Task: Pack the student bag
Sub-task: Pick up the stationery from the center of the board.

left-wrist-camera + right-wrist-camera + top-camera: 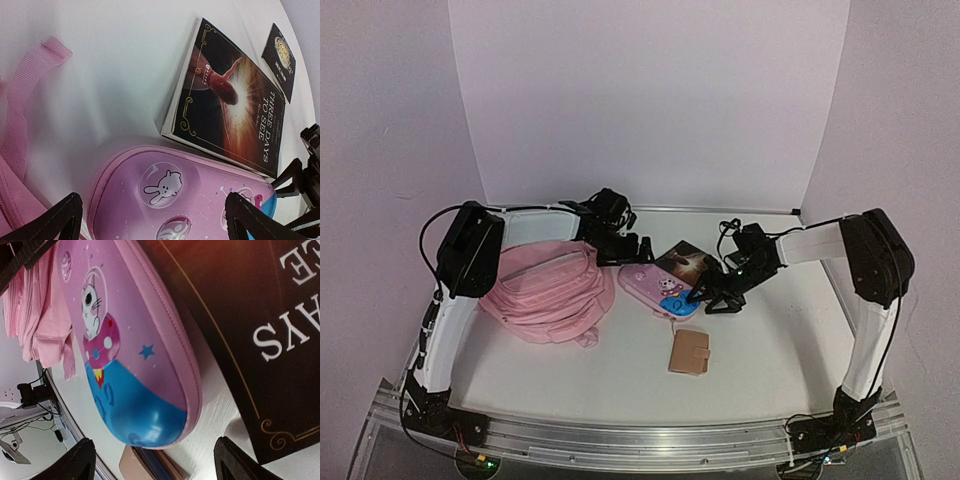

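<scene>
The student bag (545, 290) is a big soft pink backpack lying flat at the left of the table; its strap (20, 100) shows in the left wrist view and its fabric (35, 305) in the right wrist view. Beside it lies a small pink oval case (660, 290) with a blue cartoon end. My left gripper (625, 248) hangs open over the case's left end (165, 190), its fingers either side and nothing held. Over the blue end (145, 415) my right gripper (705, 297) stands open, holding nothing.
A dark book (685, 262) titled Three Days to See lies just behind the case (225, 105). A tan wallet (689, 352) lies in front of the case. A small dark booklet (280, 60) lies past the book. White walls close the back and sides.
</scene>
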